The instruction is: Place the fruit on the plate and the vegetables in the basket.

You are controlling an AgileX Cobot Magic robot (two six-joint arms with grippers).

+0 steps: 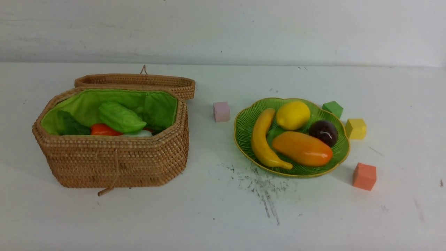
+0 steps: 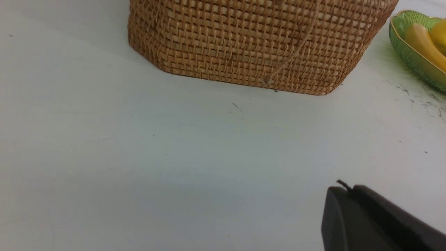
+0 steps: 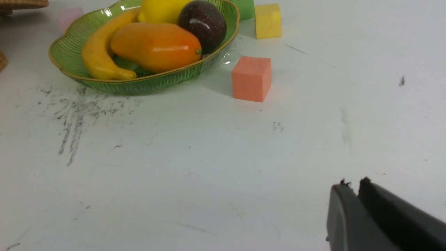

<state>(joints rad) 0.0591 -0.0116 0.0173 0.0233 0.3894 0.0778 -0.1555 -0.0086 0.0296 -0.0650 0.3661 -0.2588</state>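
Both claws are pressed together and empty: the left gripper (image 2: 343, 190) hangs before the basket (image 1: 115, 157), the right gripper (image 3: 352, 186) well short of the plate (image 1: 244, 122). Four fruits lie on the plate (banana (image 1: 262, 139), lemon (image 1: 293, 115), mango (image 1: 301, 148), maroon ball (image 1: 323, 132)). At least four vegetables sit inside the basket. Four cubes ring the plate.

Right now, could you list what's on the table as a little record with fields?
plate: holds banana, lemon, mango, dark maroon ball
basket: lid open, green gourd, carrot, something dark green and something white inside
foam cubes: pink, green, yellow, orange, all on table
left end effector: shut, empty
right end effector: shut, empty
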